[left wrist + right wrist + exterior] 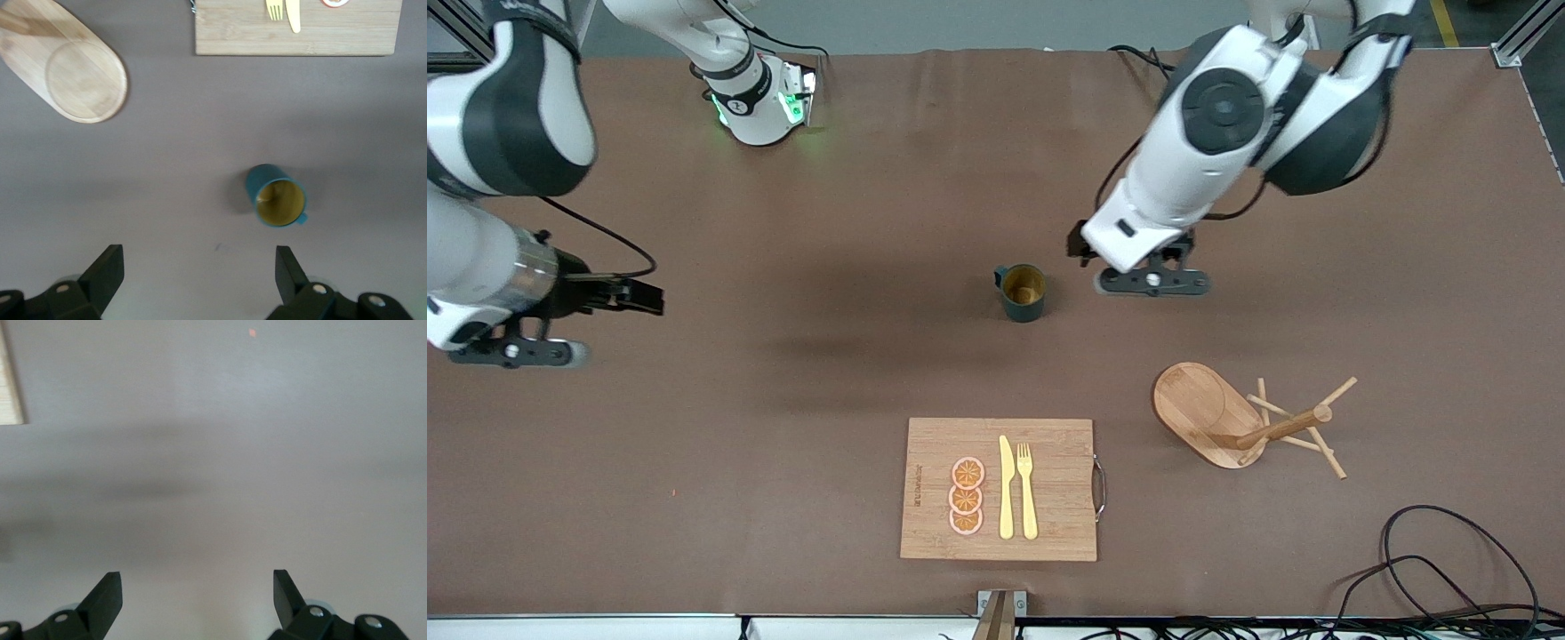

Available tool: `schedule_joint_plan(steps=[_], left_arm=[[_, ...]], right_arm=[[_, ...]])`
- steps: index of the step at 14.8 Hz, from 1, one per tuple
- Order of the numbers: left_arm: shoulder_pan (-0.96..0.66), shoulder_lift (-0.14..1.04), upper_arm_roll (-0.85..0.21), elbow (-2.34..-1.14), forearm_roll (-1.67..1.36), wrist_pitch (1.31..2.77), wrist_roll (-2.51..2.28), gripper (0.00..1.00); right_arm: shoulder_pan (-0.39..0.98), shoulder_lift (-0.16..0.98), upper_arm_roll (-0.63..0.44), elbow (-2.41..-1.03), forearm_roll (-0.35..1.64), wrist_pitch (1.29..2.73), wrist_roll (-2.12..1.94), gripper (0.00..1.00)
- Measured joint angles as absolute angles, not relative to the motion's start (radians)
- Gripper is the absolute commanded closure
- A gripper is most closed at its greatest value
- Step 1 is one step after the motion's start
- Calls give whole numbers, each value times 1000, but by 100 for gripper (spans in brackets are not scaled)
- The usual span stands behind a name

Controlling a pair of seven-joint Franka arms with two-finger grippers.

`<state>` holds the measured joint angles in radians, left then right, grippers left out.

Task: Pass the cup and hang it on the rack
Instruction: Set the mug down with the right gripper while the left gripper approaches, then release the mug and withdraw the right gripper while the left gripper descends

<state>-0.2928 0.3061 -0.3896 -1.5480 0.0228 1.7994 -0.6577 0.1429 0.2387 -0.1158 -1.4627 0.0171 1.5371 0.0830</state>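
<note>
The dark teal cup (1023, 292) stands upright on the brown table near its middle, yellowish inside showing, its handle toward the right arm's end. It also shows in the left wrist view (277, 197). The wooden rack (1232, 425) with oval base, post and thin pegs stands nearer the front camera, toward the left arm's end; its base shows in the left wrist view (73, 73). My left gripper (1152, 283) (197, 257) is open and empty over bare table beside the cup. My right gripper (511, 353) (197, 580) is open and empty over bare table at the right arm's end.
A rectangular bamboo cutting board (1000, 489) (297, 30) with a yellow knife, a fork and three orange slices lies near the front edge. Black cables (1449, 569) lie at the front corner at the left arm's end.
</note>
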Motion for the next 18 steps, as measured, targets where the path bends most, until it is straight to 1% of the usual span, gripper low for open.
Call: schedule_joint_plan(steps=[4,8,10,12,13,15,18], left_arm=[[-448,388,-393,-1547,169,1851,-1047,0],[-653,476,-394,-1547,435,1844,-1548,0],[-732,530,-392,-1542,554,1791,-1698,0],[-817,608,-379,-1508,675,1705,-1815,0],[-866,654,-362,-1477,720,1668,-1862,0],[-964,735,-293,-1415,756,1636,-1921,0],[-1102,827,-132,-1351,761,1630,-1933,0]], right_arm=[[46,224,-115,-1463,17,1508,-6,0],[37,224,-110,-1442,15,1502,-14,0],[37,224,-106,-1421,14,1502,-14,0],[35,224,-107,-1413,14,1501,-14,0],[34,224,-107,-1412,14,1498,-14,0],[33,224,-107,-1411,15,1488,-14,0],[15,225,-107,-1411,35,1477,-13,0]])
